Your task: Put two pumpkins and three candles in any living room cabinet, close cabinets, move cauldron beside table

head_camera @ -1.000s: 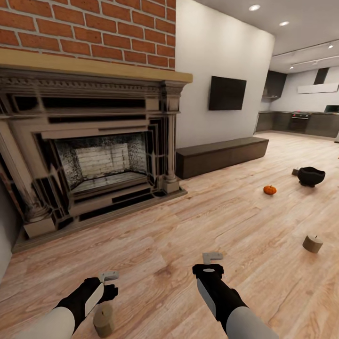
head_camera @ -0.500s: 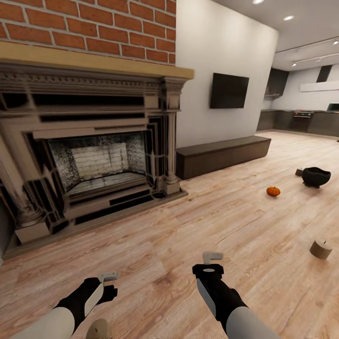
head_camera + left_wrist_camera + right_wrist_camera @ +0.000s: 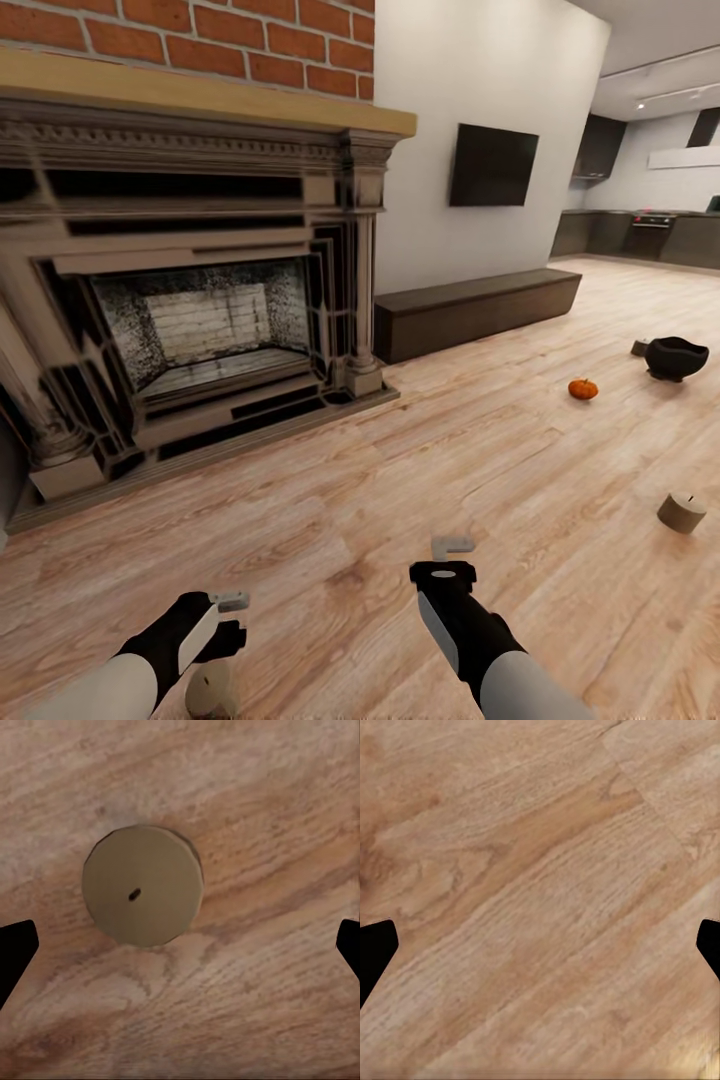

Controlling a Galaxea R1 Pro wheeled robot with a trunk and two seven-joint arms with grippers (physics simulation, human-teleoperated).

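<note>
Left pincer (image 3: pixel 180 945): spread wide, empty, above short grey-brown wax candle (image 3: pixel 142 885) on plank floor (image 3: pixel 262 1005). Centre, descend, close across sides.

Brick fireplace (image 3: pixel 200 330), dark cabinet (image 3: pixel 478 312); pumpkin (image 3: pixel 583 389), cauldron (image 3: pixel 676 358), candle (image 3: pixel 682 512) on floor (image 3: pixel 400 480)

candle (image 3: pixel 210 690) — base cut by frame edge | small grey object (image 3: pixel 639 347) beside cauldron (image 3: pixel 676 358) — too small to tell
</note>
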